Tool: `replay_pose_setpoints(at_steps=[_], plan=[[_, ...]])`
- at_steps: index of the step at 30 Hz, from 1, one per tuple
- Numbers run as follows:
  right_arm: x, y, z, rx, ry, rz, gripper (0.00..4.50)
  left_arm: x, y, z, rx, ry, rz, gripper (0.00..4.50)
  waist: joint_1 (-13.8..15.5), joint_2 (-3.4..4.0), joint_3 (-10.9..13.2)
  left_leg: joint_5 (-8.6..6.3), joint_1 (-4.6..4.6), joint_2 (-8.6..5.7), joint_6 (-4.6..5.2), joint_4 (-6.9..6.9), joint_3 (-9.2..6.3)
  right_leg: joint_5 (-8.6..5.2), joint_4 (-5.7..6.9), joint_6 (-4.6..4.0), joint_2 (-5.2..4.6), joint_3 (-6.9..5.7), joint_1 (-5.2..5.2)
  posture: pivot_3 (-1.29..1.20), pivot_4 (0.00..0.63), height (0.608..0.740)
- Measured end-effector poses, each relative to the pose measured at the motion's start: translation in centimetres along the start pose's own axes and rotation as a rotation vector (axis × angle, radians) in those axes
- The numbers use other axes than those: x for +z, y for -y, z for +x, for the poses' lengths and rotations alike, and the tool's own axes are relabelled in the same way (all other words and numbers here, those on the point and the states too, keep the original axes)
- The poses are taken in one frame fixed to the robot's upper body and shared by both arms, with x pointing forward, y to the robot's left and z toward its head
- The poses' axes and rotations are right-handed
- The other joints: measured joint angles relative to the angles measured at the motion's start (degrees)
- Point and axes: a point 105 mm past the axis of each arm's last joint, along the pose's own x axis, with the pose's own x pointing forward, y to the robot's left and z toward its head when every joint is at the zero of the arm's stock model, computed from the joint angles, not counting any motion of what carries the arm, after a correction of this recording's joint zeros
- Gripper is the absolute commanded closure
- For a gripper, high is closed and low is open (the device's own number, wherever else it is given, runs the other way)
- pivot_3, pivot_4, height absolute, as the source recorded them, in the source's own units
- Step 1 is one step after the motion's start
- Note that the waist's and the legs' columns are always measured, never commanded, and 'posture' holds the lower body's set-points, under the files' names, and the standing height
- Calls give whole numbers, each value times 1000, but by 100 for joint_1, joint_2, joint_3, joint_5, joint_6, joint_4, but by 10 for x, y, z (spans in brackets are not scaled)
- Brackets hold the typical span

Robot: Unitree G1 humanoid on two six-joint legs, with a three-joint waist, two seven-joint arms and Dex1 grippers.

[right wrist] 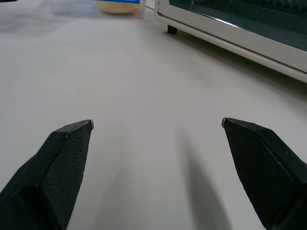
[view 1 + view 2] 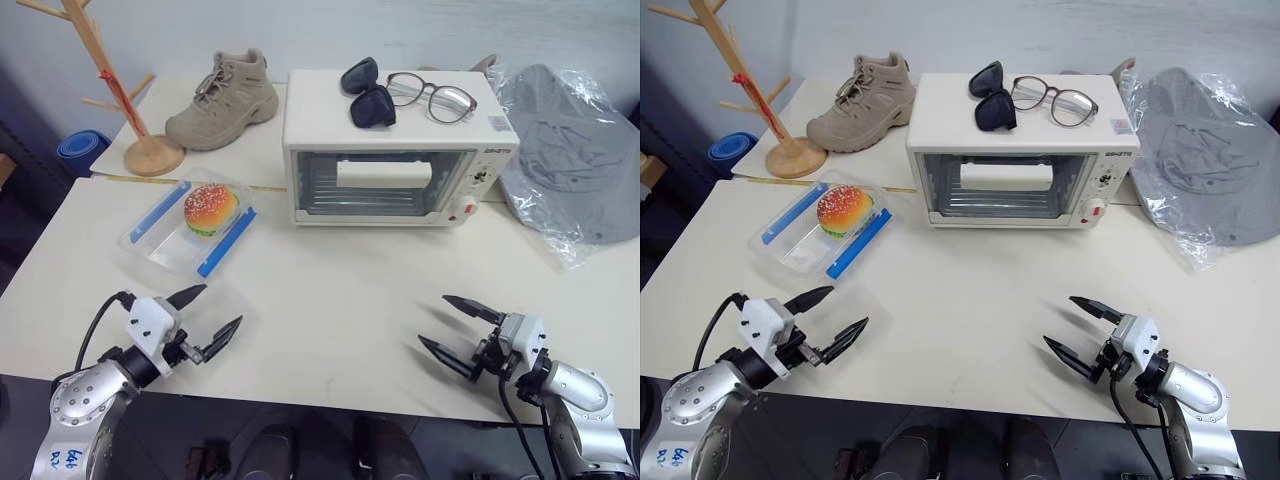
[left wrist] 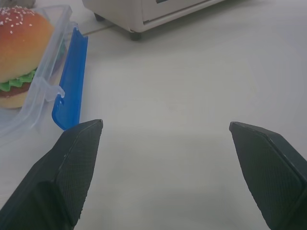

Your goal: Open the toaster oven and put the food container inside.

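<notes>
Both pincers hover spread wide and empty over the table's [image 2: 330,300] near edge: left gripper [image 2: 214,316] at seven o'clock, right gripper [image 2: 447,326] at five. At ten o'clock lies the food container [image 2: 190,226], seemingly lidless; the toaster oven [image 2: 395,160], door closed, stands at twelve.

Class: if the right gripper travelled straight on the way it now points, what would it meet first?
Probably bare table first; the right gripper, open, aims toward the food container, though depth is hard to judge.
</notes>
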Motion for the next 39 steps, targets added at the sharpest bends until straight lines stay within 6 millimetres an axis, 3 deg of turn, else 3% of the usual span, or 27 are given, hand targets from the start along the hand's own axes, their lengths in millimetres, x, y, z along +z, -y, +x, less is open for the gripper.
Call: replay_pose_setpoints(at_steps=[4, 9, 13, 16, 23, 31, 34, 38, 39], plan=[[20, 14, 16, -23, 68, 23, 7, 4, 3, -1, -44, 25, -88, 0, -20, 6, 6, 0, 1, 3, 3, 8, 1, 3, 11, -3, 0, 4, -2, 0, 150, 740], [71, 49, 51, -50, 202, 29, 7, 43, -7, -8, -144, 132, -188, 0, 2, 7, 9, 4, 1, 16, 5, 5, -12, 13, 10, -24, 7, -8, -4, 0, 150, 740], [92, 67, 76, -37, 226, 42, 7, 68, -14, -7, -186, 184, -169, 0, 4, 11, 11, 19, -10, 10, -16, 8, -11, 15, 9, -21, 7, -9, -9, 0, 150, 740], [104, 74, 90, -38, 275, 43, 7, 74, -13, -5, -204, 207, -179, 0, -13, 10, 11, 17, -12, 11, -16, 5, -8, 15, -1, -20, 11, -8, -9, 0, 150, 740], [97, 66, 102, 34, 288, 79, 7, 69, -10, -5, -191, 210, -203, 0, -25, 11, 11, 15, -27, 31, -19, 3, 3, 16, -6, -18, 37, -3, -16, 0, 150, 740], [86, 35, 76, 191, 272, -63, 7, 71, -16, 0, -175, 226, -176, 0, -5, 11, 11, 10, -17, 49, -28, 14, 21, 15, -12, -19, 59, 12, -16, 0, 150, 740], [77, 28, 68, 224, 232, -124, 0, 71, -20, 4, -172, 234, -185, 582, -8, 11, 11, 9, -3, 50, -27, 14, 35, 16, 1, -20, 60, 25, -14, 0, 150, 740], [65, 26, 64, 189, 192, -103, 0, 77, -23, 14, -203, 260, -182, 1794, -34, 10, 11, 10, 7, 56, -29, 14, 51, 19, 14, -24, 64, 43, -15, 0, 150, 740], [65, 29, 64, 158, 195, -87, 0, 77, -21, 16, -221, 262, -179, 1794, -49, 10, 11, 10, 10, 57, -30, 13, 55, 19, 15, -25, 65, 49, -15, 0, 150, 740]])
